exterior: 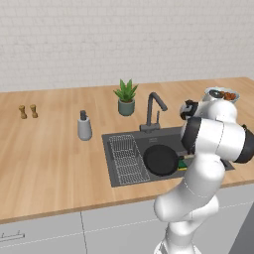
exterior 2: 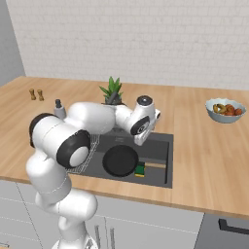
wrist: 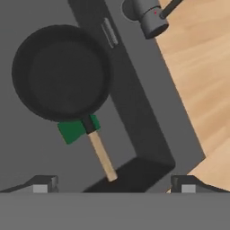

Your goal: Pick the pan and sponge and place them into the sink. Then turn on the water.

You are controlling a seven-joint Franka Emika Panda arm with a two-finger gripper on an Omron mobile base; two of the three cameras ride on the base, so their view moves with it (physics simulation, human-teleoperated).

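The black pan (exterior: 160, 159) (exterior 2: 119, 160) (wrist: 60, 72) lies flat in the dark sink (exterior: 112, 158) (exterior 2: 158, 150), right of the wire rack (exterior: 126, 158). Its handle (wrist: 102, 157) is pale wood with a dark root. The green-topped sponge (wrist: 72, 130) (exterior 2: 140, 170) (exterior: 184, 166) lies on the basin floor, tucked under the root of the handle. My gripper (wrist: 114, 185) (exterior 2: 138, 141) hangs open above the basin's right part, holding nothing. No stream falls from the dark curved faucet (exterior: 154, 106) (wrist: 150, 18).
A grey soap bottle (exterior: 84, 126) stands left of the sink and a potted plant (exterior: 126, 96) behind it. Two small shakers (exterior: 28, 111) sit far left. A bowl of fruit (exterior 2: 224, 110) rests on the wooden counter to the right.
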